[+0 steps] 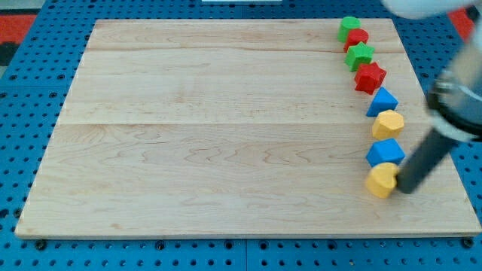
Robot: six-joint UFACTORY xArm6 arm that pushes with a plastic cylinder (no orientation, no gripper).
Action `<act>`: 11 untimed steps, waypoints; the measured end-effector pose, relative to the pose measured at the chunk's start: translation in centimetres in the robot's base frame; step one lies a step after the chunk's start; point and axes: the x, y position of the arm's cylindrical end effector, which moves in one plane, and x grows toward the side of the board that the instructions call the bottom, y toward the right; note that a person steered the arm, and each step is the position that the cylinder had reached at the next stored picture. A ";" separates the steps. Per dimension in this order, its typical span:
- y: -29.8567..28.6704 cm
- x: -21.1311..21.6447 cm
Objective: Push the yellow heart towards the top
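Observation:
The yellow heart (382, 180) lies near the wooden board's (226, 135) lower right corner. My tip (405, 188) stands just to the heart's right, touching or almost touching it. A blue block (385, 153) sits directly above the heart, touching it. Above that lies a yellow hexagon-like block (388, 123).
A column of blocks runs up the view's right side: a blue triangle (382, 101), a red star (370, 77), a green star (360, 56), a red block (356, 38) and a green block (349, 27). The arm's body (459, 98) hangs over the board's right edge.

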 end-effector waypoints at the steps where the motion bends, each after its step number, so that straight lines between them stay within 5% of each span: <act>1: -6.9 -1.3; 3: -9.4 4.7; 5: -13.7 -4.5; 8: -13.9 -3.3; 10: -11.8 -12.0; 11: -12.4 -12.7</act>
